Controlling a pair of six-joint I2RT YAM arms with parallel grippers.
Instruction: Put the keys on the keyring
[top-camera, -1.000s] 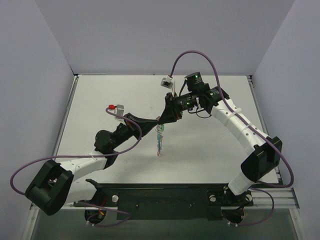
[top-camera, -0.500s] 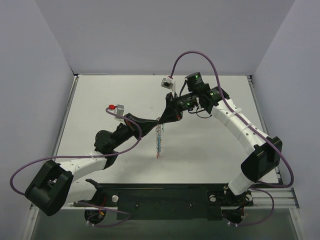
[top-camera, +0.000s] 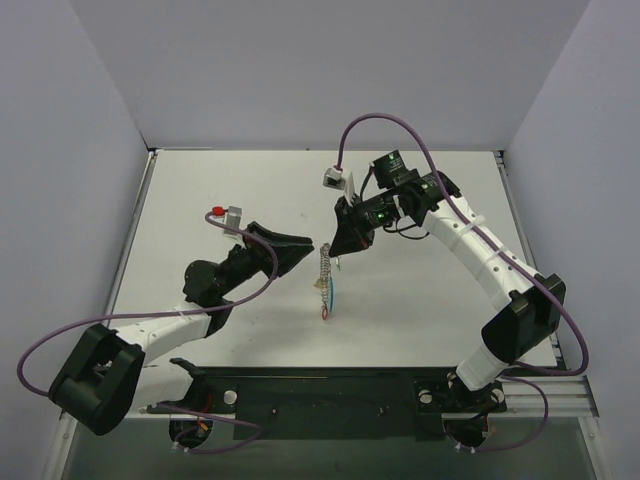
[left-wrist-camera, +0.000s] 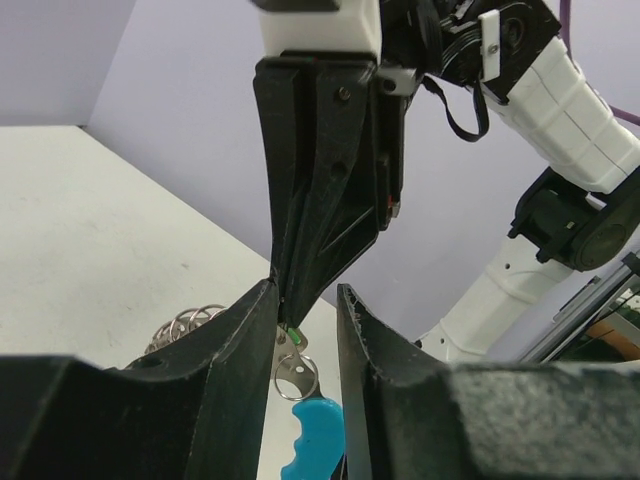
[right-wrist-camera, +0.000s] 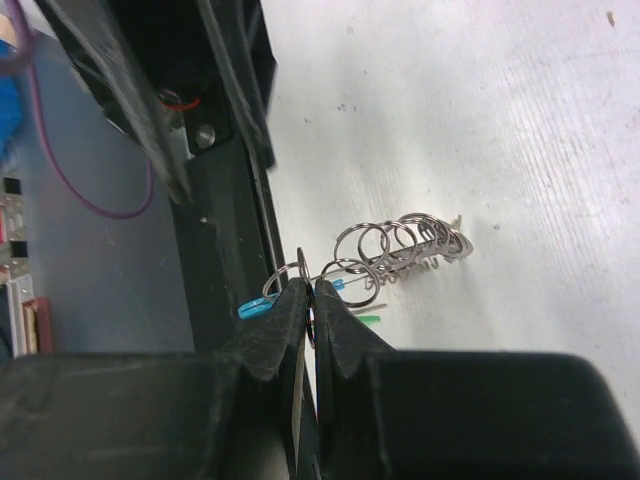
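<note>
The keyring (top-camera: 325, 272) is a chain of silvery wire rings hanging above the table from my right gripper (top-camera: 341, 251). A blue key head (top-camera: 331, 293) and a red bit (top-camera: 324, 315) dangle low on it. In the right wrist view my right gripper (right-wrist-camera: 311, 286) is shut on a thin metal ring at the end of the keyring (right-wrist-camera: 400, 243), with a blue key (right-wrist-camera: 254, 308) and a green key (right-wrist-camera: 366, 320) beside it. My left gripper (top-camera: 305, 246) is open just left of the bunch. Its fingers (left-wrist-camera: 250, 335) stand either side of a ringed silver piece with a blue key head (left-wrist-camera: 315, 440), gripping nothing.
The black mounting rail (top-camera: 330, 390) with both arm bases runs along the near edge. Purple cables loop over each arm. Grey walls close in the white table (top-camera: 430, 300) on three sides.
My left gripper has opened and the right gripper has moved slightly away from it. The keyring now hangs from the right gripper alone, shifted slightly right.
</note>
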